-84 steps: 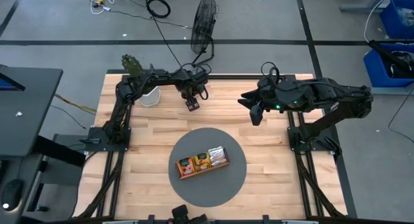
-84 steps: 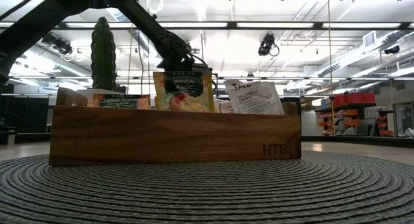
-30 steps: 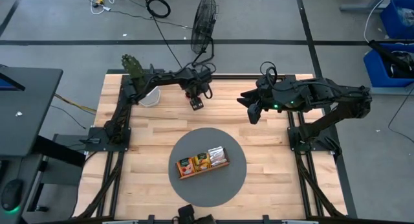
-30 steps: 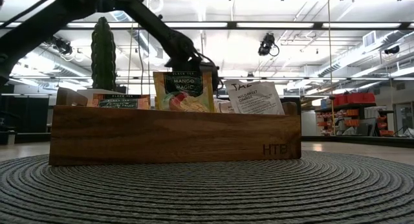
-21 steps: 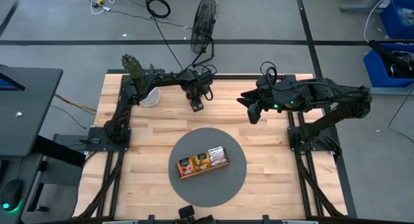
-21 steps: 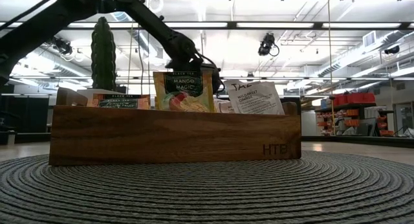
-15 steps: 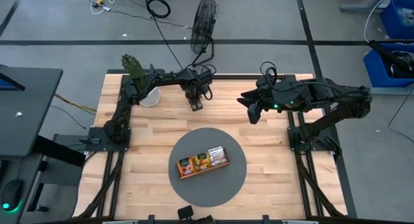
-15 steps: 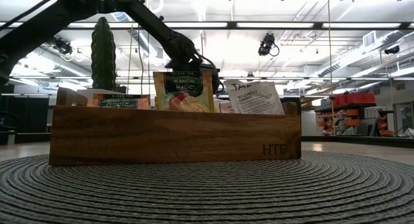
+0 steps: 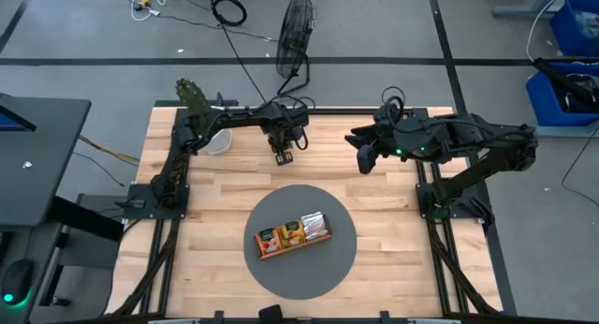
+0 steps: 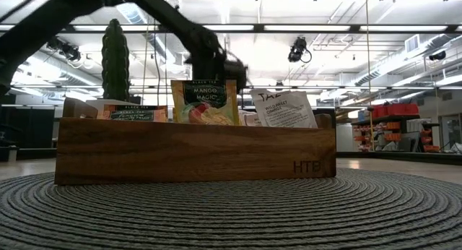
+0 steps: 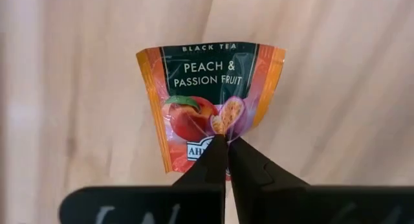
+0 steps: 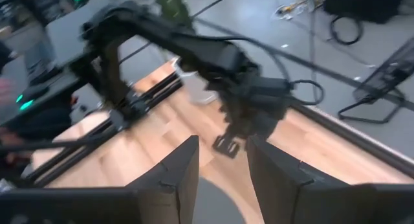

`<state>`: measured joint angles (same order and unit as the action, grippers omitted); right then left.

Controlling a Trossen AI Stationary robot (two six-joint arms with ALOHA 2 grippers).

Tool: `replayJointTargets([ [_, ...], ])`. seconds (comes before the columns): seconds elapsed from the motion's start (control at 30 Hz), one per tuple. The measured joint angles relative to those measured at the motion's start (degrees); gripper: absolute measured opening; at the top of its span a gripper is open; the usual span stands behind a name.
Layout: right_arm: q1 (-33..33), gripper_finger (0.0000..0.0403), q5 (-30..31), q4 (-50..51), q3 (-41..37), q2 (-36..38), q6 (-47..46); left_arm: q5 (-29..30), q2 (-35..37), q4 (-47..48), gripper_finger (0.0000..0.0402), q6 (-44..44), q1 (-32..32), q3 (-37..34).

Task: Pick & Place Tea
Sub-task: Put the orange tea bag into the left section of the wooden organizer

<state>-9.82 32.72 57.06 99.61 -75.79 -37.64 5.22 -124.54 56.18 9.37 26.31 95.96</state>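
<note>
Right now we are pinching a tea sachet (image 11: pixel 210 101) in our left gripper (image 9: pixel 283 157), beyond the tray (image 9: pixel 294 234); we should be lifting it gently. Right gripper (image 9: pixel 365 158), parted, is waiting beyond the tray.

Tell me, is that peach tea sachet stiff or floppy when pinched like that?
Probably floppy and light: the peach tea sachet bows and creases where the left pincer grips its bottom edge. It keeps its shape unsupported, so likely somewhat springy. Its glossy wrapper could slip.

Ceiling strip lights are glaring in the low view; right wrist view is smearing with motion blur.
</note>
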Motion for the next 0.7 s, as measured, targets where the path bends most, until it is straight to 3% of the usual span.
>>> replayJointTargets([
  [0.17,0.08,0.0139,5.8,0.49,0.0,0.0,-4.01,0.94,4.82,-0.37,0.0006,-0.76,-1.39,0.1],
  [0.3,0.95,0.0139,8.97,3.07,0.0,0.0,-14.15,1.57,9.92,-1.53,0.0005,-1.74,-3.01,0.11],
  [0.57,2.69,0.0139,10.76,16.55,0.0,-0.8,-32.09,7.77,19.93,-4.98,0.0005,-4.66,-7.97,0.13],
  [0.7,2.69,0.0139,10.63,17.35,0.0,-2.52,-32.7,10.69,23.94,-6.9,0.0004,-6.6,-10.75,0.13],
])
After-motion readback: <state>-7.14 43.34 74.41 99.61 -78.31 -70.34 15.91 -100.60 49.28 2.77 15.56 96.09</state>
